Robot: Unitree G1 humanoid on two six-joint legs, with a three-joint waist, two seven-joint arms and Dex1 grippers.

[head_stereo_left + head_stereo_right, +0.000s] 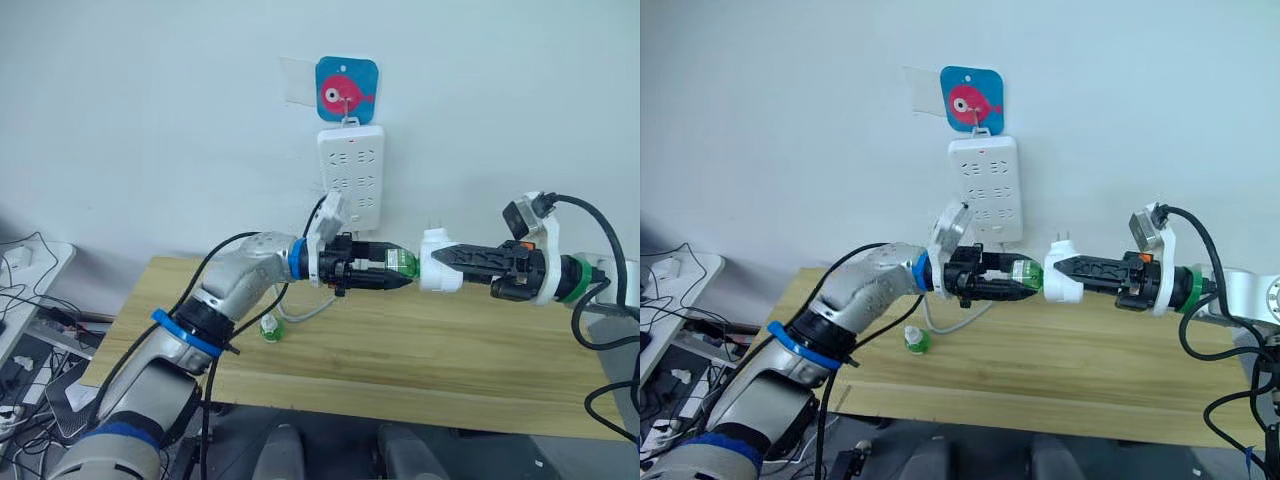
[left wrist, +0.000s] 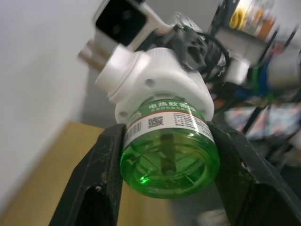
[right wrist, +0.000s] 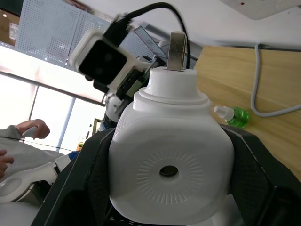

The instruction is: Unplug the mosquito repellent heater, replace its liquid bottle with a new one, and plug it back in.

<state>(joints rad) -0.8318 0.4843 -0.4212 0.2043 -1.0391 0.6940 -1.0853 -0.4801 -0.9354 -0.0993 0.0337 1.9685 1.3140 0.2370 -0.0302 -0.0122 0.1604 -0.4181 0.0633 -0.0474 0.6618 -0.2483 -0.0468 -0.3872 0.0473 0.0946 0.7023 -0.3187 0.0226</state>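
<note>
Mosquito repellent heater (image 1: 438, 262), a small white rounded plastic plug-in unit with metal prongs pointing up toward the wall, is held in mid-air above the light wooden table (image 1: 430, 350), unplugged and just below and to the right of the long white power strip (image 1: 351, 174) hanging on the wall. The right gripper (image 1: 452, 257) has its two black fingers closed on the heater's body from either side; the right wrist view shows the round hole in the ribbed face of the heater (image 3: 169, 172) between those fingers. A green transparent plastic liquid bottle (image 1: 402, 264) with a printed label sits with its neck in the heater's underside, and the left gripper (image 1: 398, 270) clamps its two black fingers on the bottle's sides, as the left wrist view shows around the bottle's round base (image 2: 170, 162). The two grippers face each other, almost touching at the joint between bottle and heater. A second small green bottle with a white top (image 1: 271, 327) stands on the table beneath the left arm, beside the strip's grey cable (image 1: 305, 312). Above the strip hangs a blue square hook plate with a pink fish (image 1: 346, 92).
</note>
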